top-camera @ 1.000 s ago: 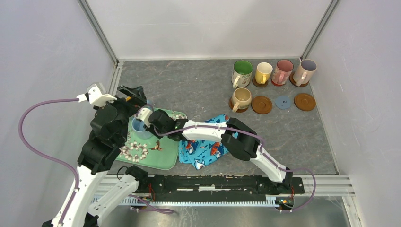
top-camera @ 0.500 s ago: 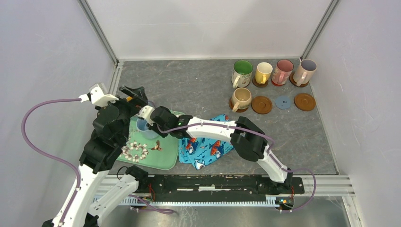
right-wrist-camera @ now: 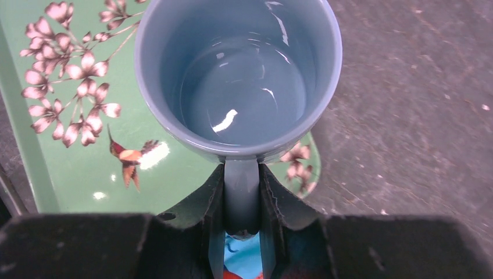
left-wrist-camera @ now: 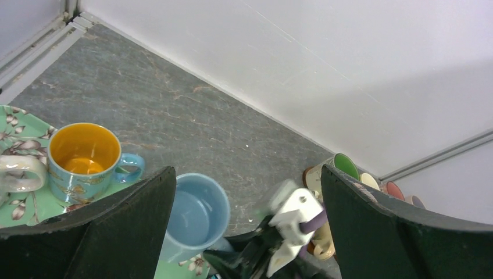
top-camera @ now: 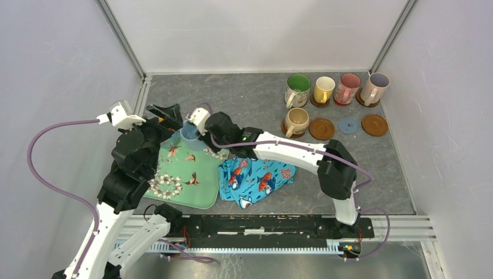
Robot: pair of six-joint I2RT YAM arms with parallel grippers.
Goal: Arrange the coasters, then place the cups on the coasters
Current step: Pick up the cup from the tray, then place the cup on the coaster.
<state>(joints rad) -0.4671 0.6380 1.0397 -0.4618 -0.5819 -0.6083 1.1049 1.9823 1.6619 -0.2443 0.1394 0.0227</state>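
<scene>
The left gripper (top-camera: 167, 112) hangs over the far left corner of the green flowered tray (top-camera: 197, 187), its jaws spread wide with nothing between them. The left wrist view shows a blue cup with an orange inside (left-wrist-camera: 84, 158) standing upright on the tray. The pale handle of another cup (left-wrist-camera: 18, 173) shows at the left edge of that view.

Just to the right, the light blue cup (top-camera: 191, 133) is upright at the far right corner of the tray, partly over the tray's edge and the grey table (top-camera: 244, 107). Its base is held clear of the tray. The right gripper (right-wrist-camera: 241, 195) is clamped on this cup's handle, one finger on each side.

Just beside the tray's right edge lies a blue fish-print cloth (top-camera: 258, 177), crumpled and flat on the table.

In the far right corner the rest are set out in two rows. The back row holds four cups, each on a coaster whose rim peeks out:
- green-lined cup (top-camera: 297, 88)
- yellow cup (top-camera: 324, 88)
- pink cup (top-camera: 349, 87)
- lilac-lined cup (top-camera: 377, 86)

In the front row the beige cup (top-camera: 297, 120) stands on a coaster. To its right are three bare ones: a brown coaster (top-camera: 321, 129), a blue-grey coaster (top-camera: 348, 125) and a second brown coaster (top-camera: 374, 125).
</scene>
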